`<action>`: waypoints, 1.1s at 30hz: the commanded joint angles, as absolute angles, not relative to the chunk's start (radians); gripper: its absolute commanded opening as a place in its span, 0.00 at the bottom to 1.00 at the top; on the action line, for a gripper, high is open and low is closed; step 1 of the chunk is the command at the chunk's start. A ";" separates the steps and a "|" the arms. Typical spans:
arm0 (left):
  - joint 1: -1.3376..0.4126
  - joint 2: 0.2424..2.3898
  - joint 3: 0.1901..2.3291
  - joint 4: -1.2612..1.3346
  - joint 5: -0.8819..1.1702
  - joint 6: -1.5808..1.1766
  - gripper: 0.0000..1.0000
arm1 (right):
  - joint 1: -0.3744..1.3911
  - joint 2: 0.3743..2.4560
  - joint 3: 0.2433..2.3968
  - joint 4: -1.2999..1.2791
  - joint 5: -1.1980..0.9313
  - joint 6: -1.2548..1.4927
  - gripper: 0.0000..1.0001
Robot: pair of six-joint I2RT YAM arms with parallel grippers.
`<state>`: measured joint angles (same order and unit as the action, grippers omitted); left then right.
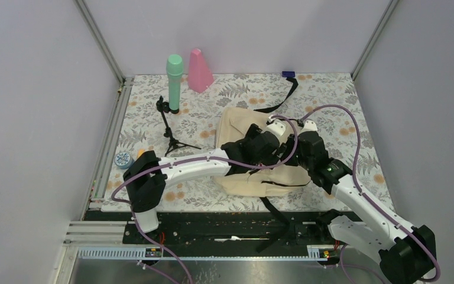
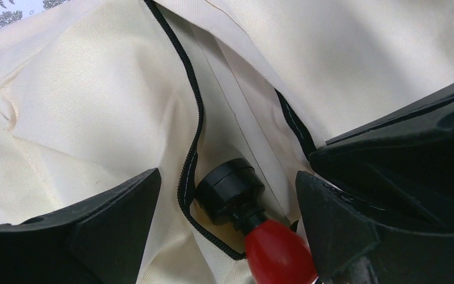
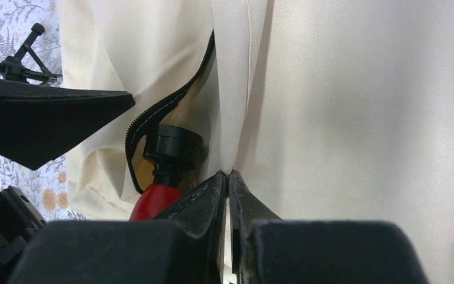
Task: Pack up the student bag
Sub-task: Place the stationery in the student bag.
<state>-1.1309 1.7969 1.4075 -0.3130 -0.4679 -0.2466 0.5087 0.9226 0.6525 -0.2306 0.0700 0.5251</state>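
The student bag (image 1: 236, 127), a cream backpack with black zipper trim, lies mid-table under both arms. In the left wrist view my left gripper (image 2: 227, 177) stands open over the bag's zipper opening (image 2: 190, 148). A red bulb with a black cap (image 2: 275, 251) lies loose between its fingers, the cap end poking into the opening. My right gripper (image 3: 227, 175) is shut on a fold of the bag's fabric (image 3: 360, 118) beside the opening, and the red bulb (image 3: 153, 200) shows just left of it. From above, both grippers (image 1: 272, 148) (image 1: 292, 147) meet over the bag.
A green cylinder (image 1: 174, 83) and a pink cone shape (image 1: 200, 71) stand at the back left. A small black tripod (image 1: 170, 127) stands left of the bag, and a blue round object (image 1: 122, 160) lies near the left rail. A black strap (image 1: 288, 89) trails toward the back.
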 commanded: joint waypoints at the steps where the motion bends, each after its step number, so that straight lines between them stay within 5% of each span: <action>1: -1.143 1.716 1.324 -0.130 -0.402 -0.207 0.91 | 0.511 0.891 0.714 -0.191 0.088 0.529 0.00; 12: -1.143 1.572 1.146 0.134 -0.272 -0.145 0.99 | 0.511 0.902 0.720 -0.192 0.086 0.527 0.00; 33: -1.142 1.344 0.966 0.004 -0.200 -0.187 0.95 | 0.511 0.903 0.728 -0.191 0.079 0.525 0.00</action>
<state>-1.1385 1.3590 0.9600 0.0280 -0.2218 -0.1658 0.5114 0.9169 0.6662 -0.2352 0.0616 0.5285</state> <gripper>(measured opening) 0.965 0.065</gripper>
